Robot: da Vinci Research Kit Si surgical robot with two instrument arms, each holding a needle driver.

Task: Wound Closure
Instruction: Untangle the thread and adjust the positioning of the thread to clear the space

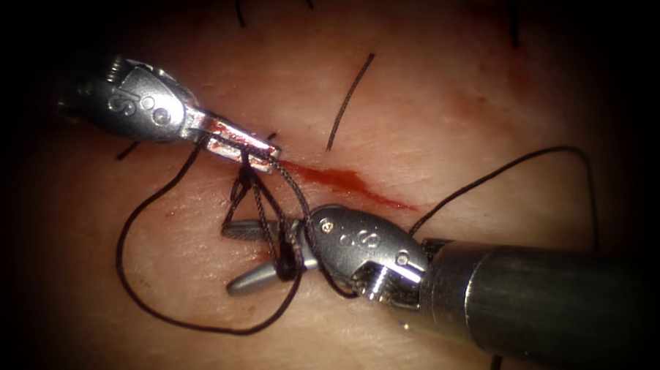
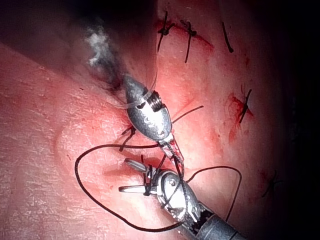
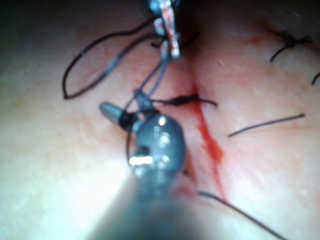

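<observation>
Up close, left gripper [image 1: 259, 152] clamps dark braided thread [image 1: 139, 287]; right gripper [image 1: 248, 255] gapes, thread-wrapped.

**Thread crowded the space between the tools**

Thread [image 1: 261, 202] wound around the right tool [image 1: 253, 255]'s parted jaws and ran up to the left tool [image 1: 259, 152], whose jaws pinched it, barring the gap between them (a wide loop fenced the left side). Bare tissue [image 1: 452, 107] right of the cut [image 1: 348, 183] lay freer, crossed by one loose cut end [image 1: 350, 100].

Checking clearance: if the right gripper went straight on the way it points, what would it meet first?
Probably the thread wound around its open jaws; the right gripper points toward bare tissue left of the cut. Depth is unclear.
</observation>
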